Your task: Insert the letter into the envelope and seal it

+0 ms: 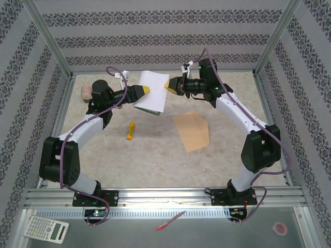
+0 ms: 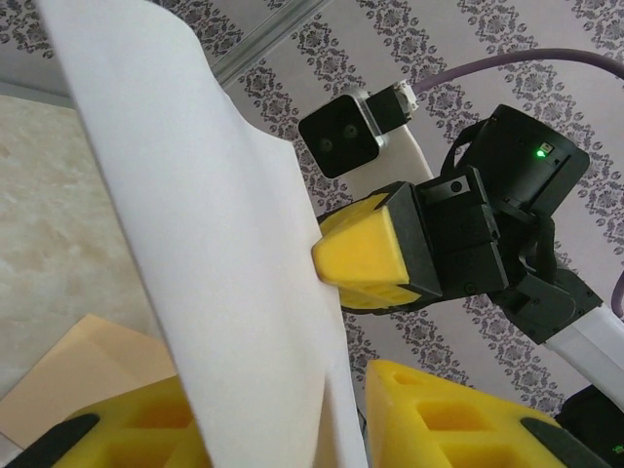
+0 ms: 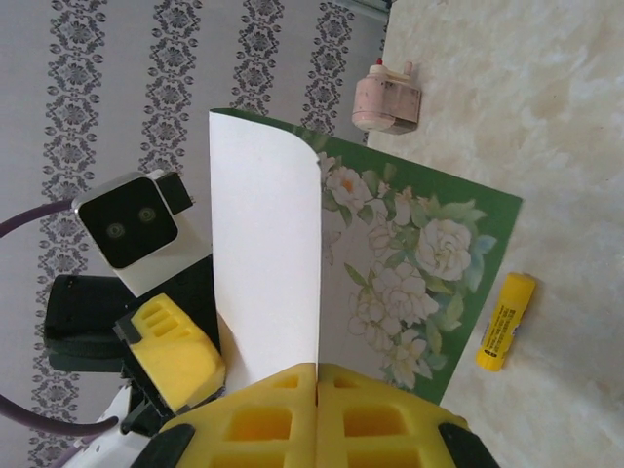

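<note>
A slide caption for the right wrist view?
Right gripper shut on the letter's edge, left gripper alongside, glue stick on table.

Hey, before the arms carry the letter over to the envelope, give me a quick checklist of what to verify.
1. Right claw shut on letter: ok.
2. Left claw gripping letter: not yet; the letter sits between its jaws.
3. Letter flat: not ok, it curls over.
4. Envelope uncovered: ok.
5. Envelope flap open: cannot tell.
6. Glue stick apart from envelope: ok.
</note>
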